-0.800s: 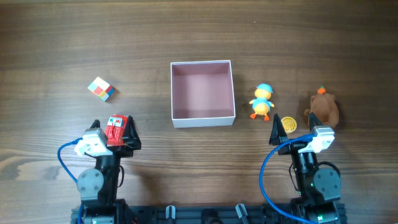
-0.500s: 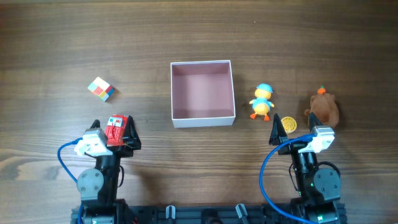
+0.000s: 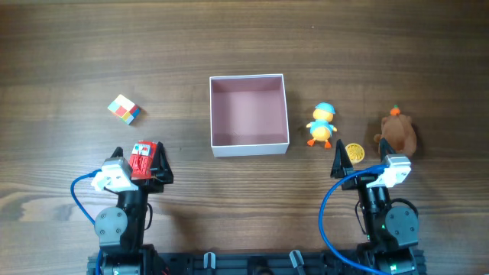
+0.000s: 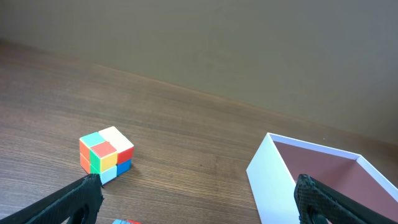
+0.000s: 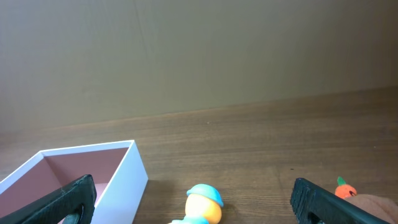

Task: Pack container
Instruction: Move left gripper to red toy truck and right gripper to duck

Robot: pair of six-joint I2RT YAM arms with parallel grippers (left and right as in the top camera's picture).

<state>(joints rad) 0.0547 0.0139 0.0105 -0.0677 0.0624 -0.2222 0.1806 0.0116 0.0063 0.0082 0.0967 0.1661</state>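
A dark wooden table (image 3: pixel 229 38) fills the overhead view, and the wrist cameras show a plain beige wall (image 4: pixel 249 50) behind it. The container (image 3: pixel 248 113) sits at the middle of the table, between the two arms and a little ahead of them. It is a square, shallow, open-topped box with thin white walls and a dusty pink floor, and that floor is bare. Well to its left lies a multicoloured cube (image 3: pixel 124 109). Nearer the left arm lies a red toy (image 3: pixel 143 158), within the span of the left gripper (image 3: pixel 140 160). That gripper's fingers are spread wide and it holds nothing; whether either finger touches the toy I cannot tell. Just beside the container's right wall stands a yellow duck with a blue cap (image 3: pixel 322 124). Further right sits a brown plush with an orange top (image 3: pixel 397 134), and a small yellow disc (image 3: pixel 354 153) lies between them, nearer the arm. The right gripper (image 3: pixel 361 156) also stands wide open and empty, and seen from above its fingers bracket the disc. From the right wrist, the duck stands straight ahead, with the container's corner to its left.
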